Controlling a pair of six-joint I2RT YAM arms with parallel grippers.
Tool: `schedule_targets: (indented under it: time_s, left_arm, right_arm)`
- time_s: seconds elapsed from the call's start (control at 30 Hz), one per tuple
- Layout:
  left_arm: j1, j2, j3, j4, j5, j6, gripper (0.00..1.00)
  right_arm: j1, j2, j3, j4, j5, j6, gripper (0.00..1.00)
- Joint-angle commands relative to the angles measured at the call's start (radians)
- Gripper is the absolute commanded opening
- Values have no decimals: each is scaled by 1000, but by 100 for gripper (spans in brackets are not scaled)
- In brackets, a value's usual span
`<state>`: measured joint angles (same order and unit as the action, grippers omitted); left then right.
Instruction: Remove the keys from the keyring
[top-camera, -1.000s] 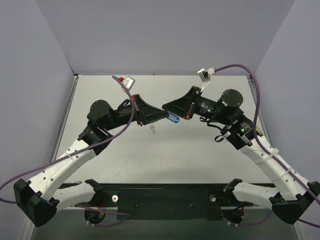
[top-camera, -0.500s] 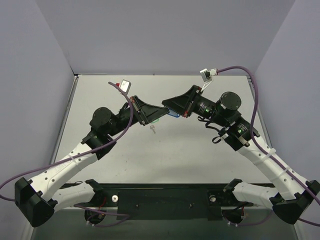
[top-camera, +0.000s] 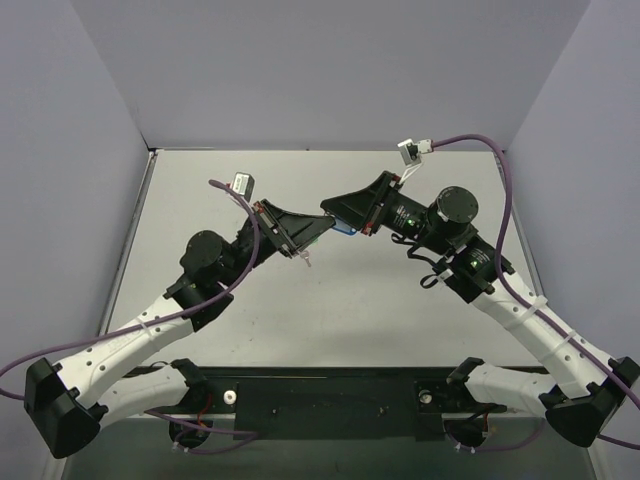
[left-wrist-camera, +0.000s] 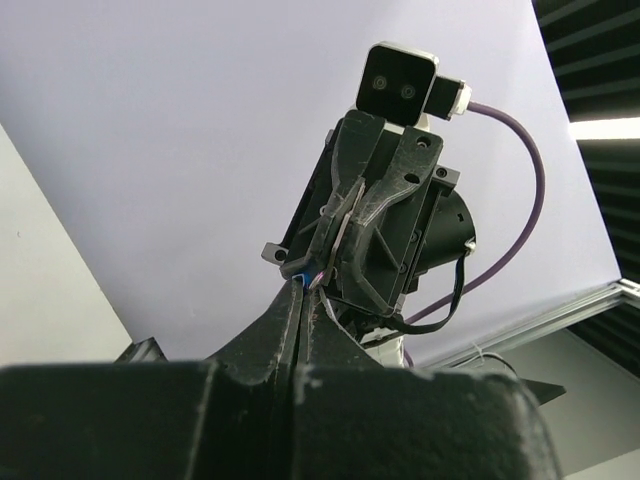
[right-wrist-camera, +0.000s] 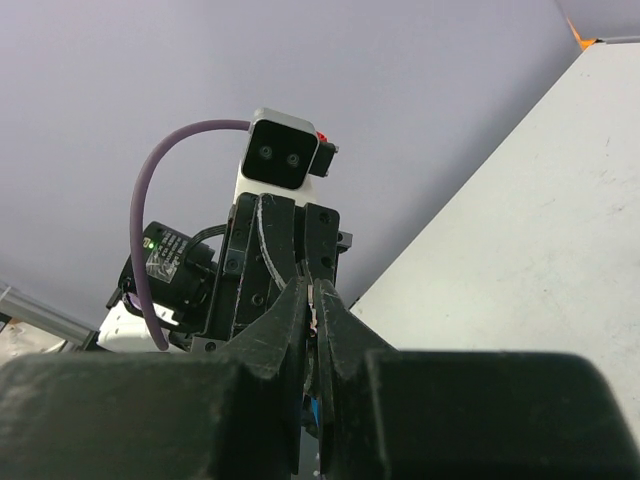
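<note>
Above the middle of the pale grey tabletop (top-camera: 400, 300), a meeting of two black two-finger tools, nose to nose and raised off the surface. From the right, the black right gripper (top-camera: 325, 209): pinched fully together, with the small blue oval plastic key tag (top-camera: 343, 229) nipped low between its fingers (from overhead only a blue sliver, tucked under the tool's lower edge). In the right wrist view, shows as a patch of blue deep in the slot between the two dark fingers. From the left, the black left gripper (top-camera: 326, 226): likewise closed flat, fingers pressed together along their whole length. At its very tip in the left wrist view, touches a fleck of blue; cannot tell whether pinching anything there. Below and just left of the two tips in the overhead view, the tiny silver metal key (top-camera: 306, 262), near the left tool's underside; too small to tell whether lying on the table or hanging. Behind each tool, a small pale box camera (right-wrist-camera: 283, 150) and a looping purple cable (top-camera: 505, 215). All around, plain lilac walls (top-camera: 300, 70).
</note>
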<state>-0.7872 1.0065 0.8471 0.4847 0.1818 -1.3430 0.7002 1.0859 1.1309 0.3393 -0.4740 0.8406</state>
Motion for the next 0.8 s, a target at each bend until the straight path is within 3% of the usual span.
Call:
schedule_targets:
  time_s: [0.0,0.4,0.57,0.6,0.67,0.7,0.77]
  left_arm:
    - [6,-28,12,155,-222,-74,0]
    - [-56,-81,-26,98,-393,-128,0]
    - [-67,-85,-5,46,-394,-122,0]
    - [-67,-88,0,31,-383,-117,6]
    - [-67,-91,6,-4,-364,-96,28]
    - [-69,-92,12,-20,-357,-79,45]
    - [-66,-100,24,-73,-343,-61,54]
  right_arm:
    - [36,0,-17,-20,-100,2,0]
    - [39,2,-28,-20,-117,-6,0]
    - [38,5,-5,-46,-120,-17,0]
    - [38,5,4,-60,-124,-23,0]
    - [39,6,23,-83,-129,-35,0]
    - [38,6,35,-92,-130,-38,0]
    - [38,6,52,-111,-140,-49,0]
